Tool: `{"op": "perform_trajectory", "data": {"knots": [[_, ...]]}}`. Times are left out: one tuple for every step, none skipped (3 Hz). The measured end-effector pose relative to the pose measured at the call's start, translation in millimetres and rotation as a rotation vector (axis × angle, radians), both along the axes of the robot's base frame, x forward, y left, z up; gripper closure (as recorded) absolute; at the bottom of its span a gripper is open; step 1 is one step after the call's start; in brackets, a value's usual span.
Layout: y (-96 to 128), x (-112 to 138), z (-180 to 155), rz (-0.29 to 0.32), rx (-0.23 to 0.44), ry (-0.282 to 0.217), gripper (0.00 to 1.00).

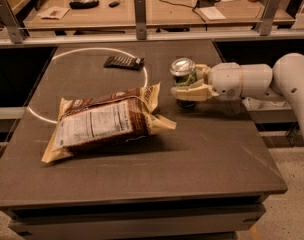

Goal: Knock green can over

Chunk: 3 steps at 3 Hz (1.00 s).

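Dim, warm light on the scene.
The green can (pixel 184 73) shone on top; the gripper (pixel 187 82) around it, at the table's (pixel 202 159) right side, and the snack bag (pixel 104 124) threw soft shadows.

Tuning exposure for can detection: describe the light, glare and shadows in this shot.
Camera view: dim, warm light overall, with the far desk brighter. A pale ring stands out bright on the dark table. The green can glints on its silver top. The pincer, at the can right of the bag, leaves a dark shadow beneath it; the bag shades the table along its near edge.
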State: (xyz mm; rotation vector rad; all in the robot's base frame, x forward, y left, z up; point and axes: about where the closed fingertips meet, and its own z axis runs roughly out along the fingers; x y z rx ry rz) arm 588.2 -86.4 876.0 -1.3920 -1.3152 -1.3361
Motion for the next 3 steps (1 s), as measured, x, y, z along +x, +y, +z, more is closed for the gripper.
{"op": "perform_trajectory", "data": {"knots": [[-5, 0, 1, -0.008, -0.016, -0.004, 0.26], [-10, -1, 4, -0.010, -0.017, 0.007, 0.03], [-25, -6, 7, -0.025, -0.029, 0.033, 0.00]]}}
